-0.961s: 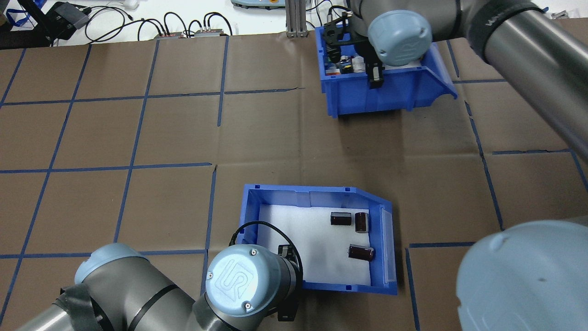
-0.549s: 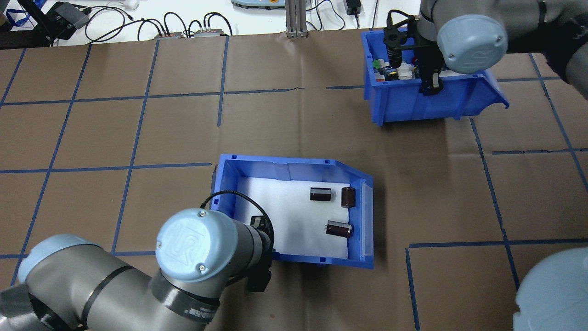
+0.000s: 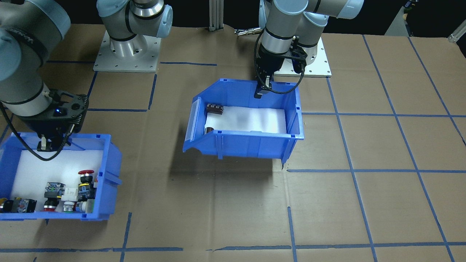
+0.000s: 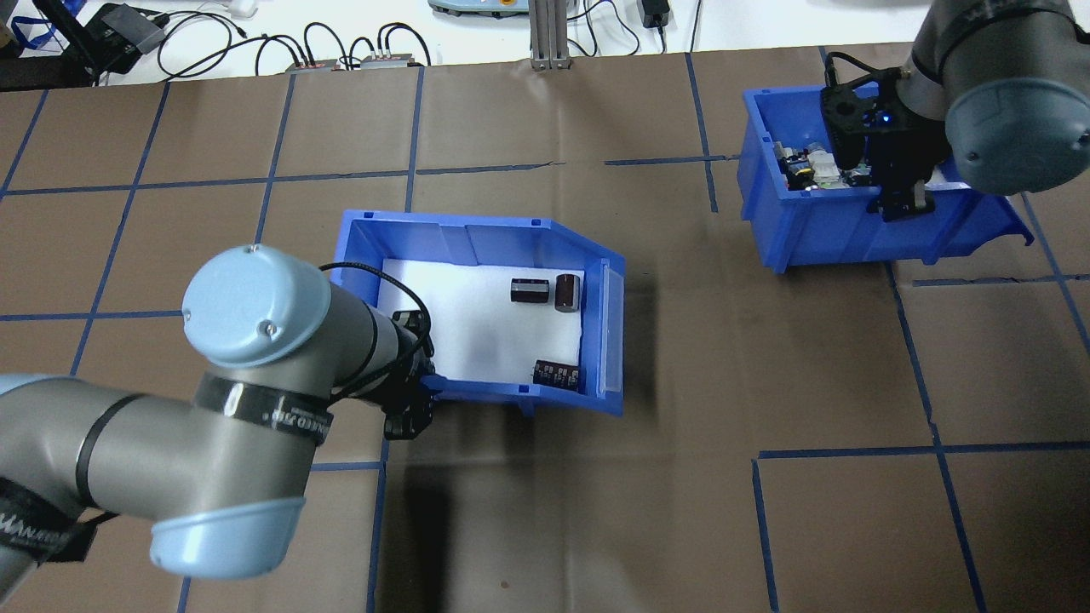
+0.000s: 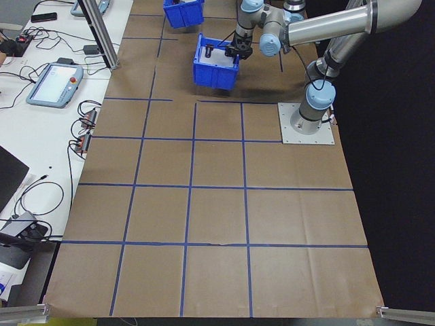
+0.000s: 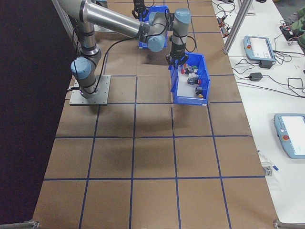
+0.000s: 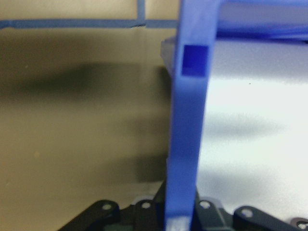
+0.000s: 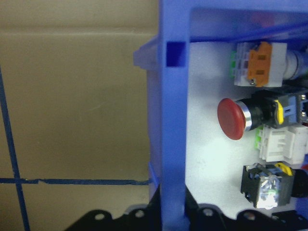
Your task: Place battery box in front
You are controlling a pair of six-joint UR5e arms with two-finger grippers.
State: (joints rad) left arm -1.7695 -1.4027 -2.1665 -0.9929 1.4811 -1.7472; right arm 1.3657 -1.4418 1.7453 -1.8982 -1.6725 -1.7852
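The battery box (image 4: 477,247) — wall clamped in the left pincer (image 4: 423,380) — has been carried forward off the bench (image 4: 596,511); the switch bin (image 4: 817,226), gripped by the right pincer (image 4: 898,200), is shifted aside — the front spot is freed.

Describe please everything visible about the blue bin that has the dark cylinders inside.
The battery box is a blue plastic bin with a white floor and a sloped cut-away end with a clear strip. Three dark brown cylinders lie near that end. The left gripper clamps its wall at the opposite end, holding it lifted and tilted above the brown table.
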